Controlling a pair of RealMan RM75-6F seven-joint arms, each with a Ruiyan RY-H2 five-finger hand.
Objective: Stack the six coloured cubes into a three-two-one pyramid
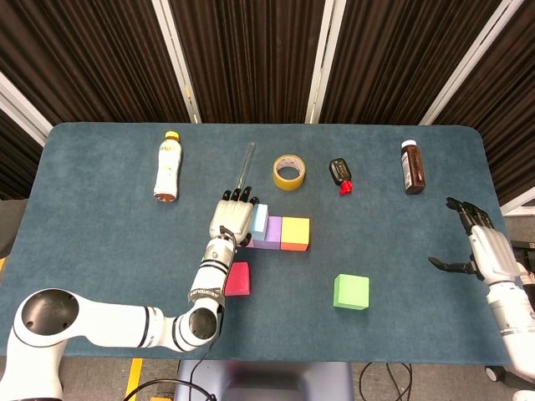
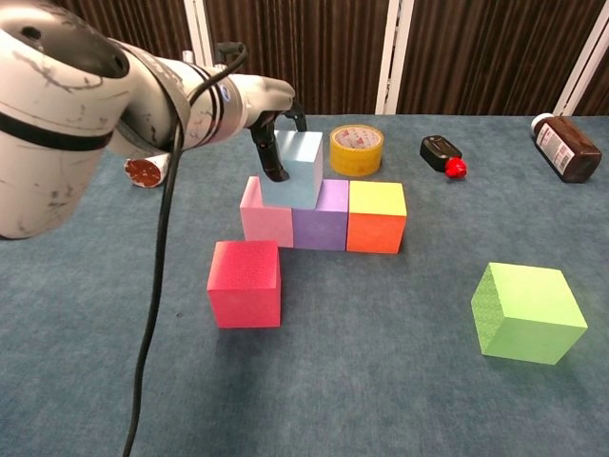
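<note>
1. Blue felt covered the table (image 1: 100, 251), with dark curtains hanging behind it.
2. Three cubes sat touching in a row: a pink cube (image 2: 265, 217), a purple cube (image 2: 320, 221) and an orange cube (image 2: 376, 219) with a yellow top.
3. A light blue cube (image 2: 295, 168) rested on top of the row, over the seam between the pink and purple ones.
4. The left hand (image 1: 233, 219) gripped this light blue cube, dark thumb at its front face and fingers (image 2: 269, 152) behind it.
5. A red cube (image 2: 245, 283) stood alone just in front of the pink one.
6. A green cube (image 2: 526, 312) lay well apart to the right, turned at an angle.
7. The right hand (image 1: 483, 247) hung at the table's right edge, fingers spread and holding nothing.
8. Beyond the cubes lay a juice bottle (image 1: 168, 165), a tape roll (image 1: 288, 171), a small black and red object (image 1: 340, 175) and a brown bottle (image 1: 412, 167).
</note>
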